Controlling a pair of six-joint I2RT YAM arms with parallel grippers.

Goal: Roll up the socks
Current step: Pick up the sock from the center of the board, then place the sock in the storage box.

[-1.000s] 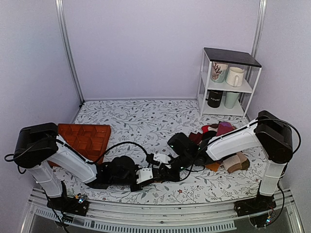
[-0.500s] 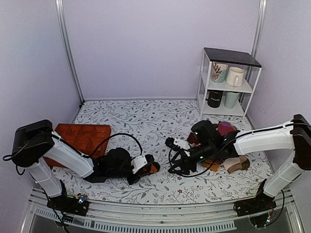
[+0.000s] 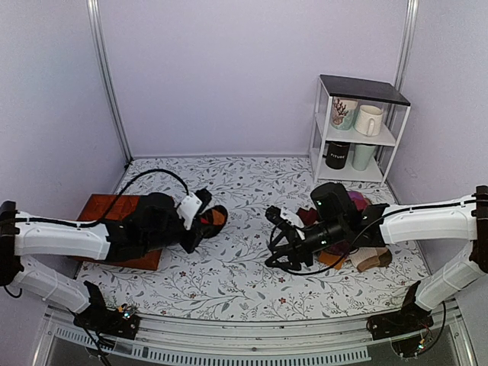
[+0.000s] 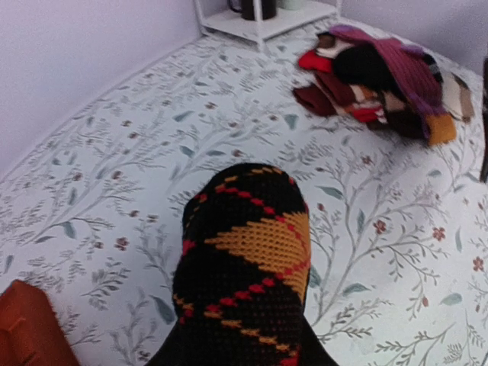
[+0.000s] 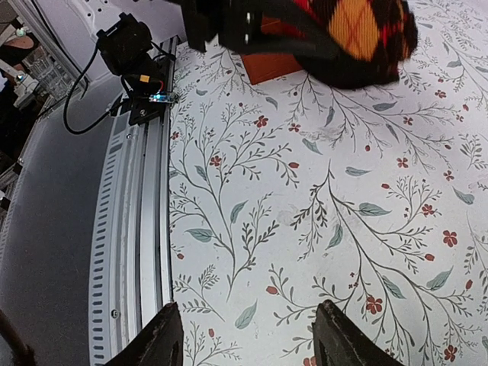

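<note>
Here, rolled black socks (image 4: 244,267) (red-orange argyle diamonds), grasped by left end effector (image 3: 200,222), right end effector (image 5: 248,343) released.

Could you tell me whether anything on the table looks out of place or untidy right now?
Only the spare socks: they lie in a jumbled, overlapping heap near the white shelf. The argyle socks sit bundled in the left hand, and the right hand is open and empty.
</note>
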